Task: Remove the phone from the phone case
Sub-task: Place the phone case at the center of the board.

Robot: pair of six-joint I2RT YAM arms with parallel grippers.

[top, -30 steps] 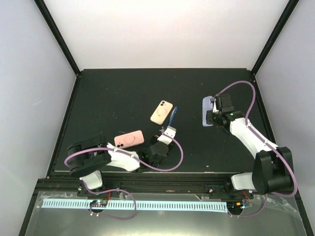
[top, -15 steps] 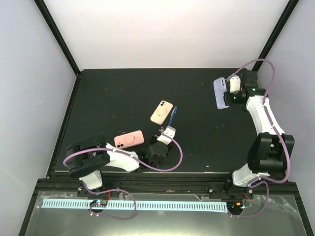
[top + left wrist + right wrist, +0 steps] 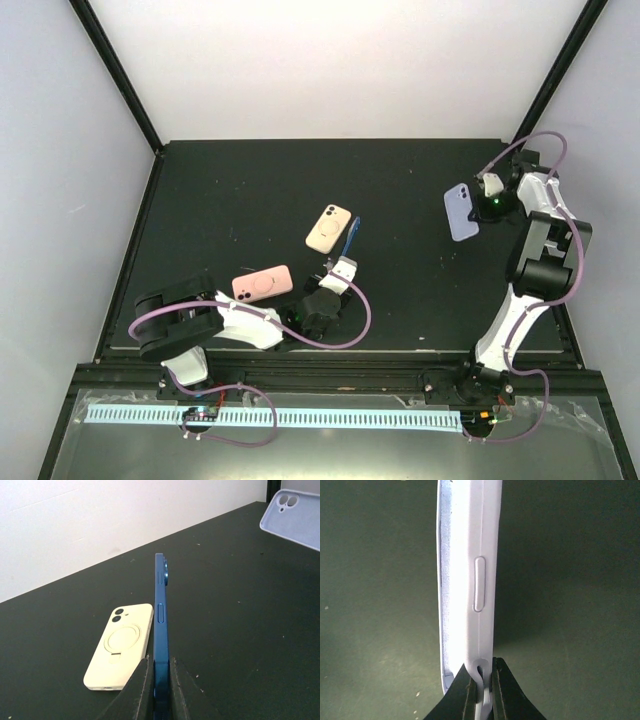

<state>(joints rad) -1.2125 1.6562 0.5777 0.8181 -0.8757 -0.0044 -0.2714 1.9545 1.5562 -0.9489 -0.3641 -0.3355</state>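
**Top view and both wrist views of two arms over a black table point(image 3: 250, 190).** The left gripper point(image 3: 343, 265), low over the table near its middle, has its jaws closed on the lower end of the blue phone point(image 3: 351, 236). In the left wrist view the phone stands on edge between the two fingers, bare of any cover, with its side buttons and camera bump towards the lens. The right gripper point(image 3: 484, 201), at the far right of the table, has its jaws pinched tight on the rim of the lavender case point(image 3: 461, 212). The case is held in the air, off the table surface and well apart from the phone. In the right wrist view the case appears edge-on, with a moulded button cover on its side wall and its open side to the left. In the left wrist view the same case shows at upper right with its camera cut-out visible. Phone and case are fully separated, one in each gripper. Two other items lie flat on the table. A cream case point(image 3: 328, 228), back up with a ring stand, lies just beside the blue phone on its left. A pink case point(image 3: 262, 283) lies nearer the left arm's base. Whether either contains a handset cannot be told
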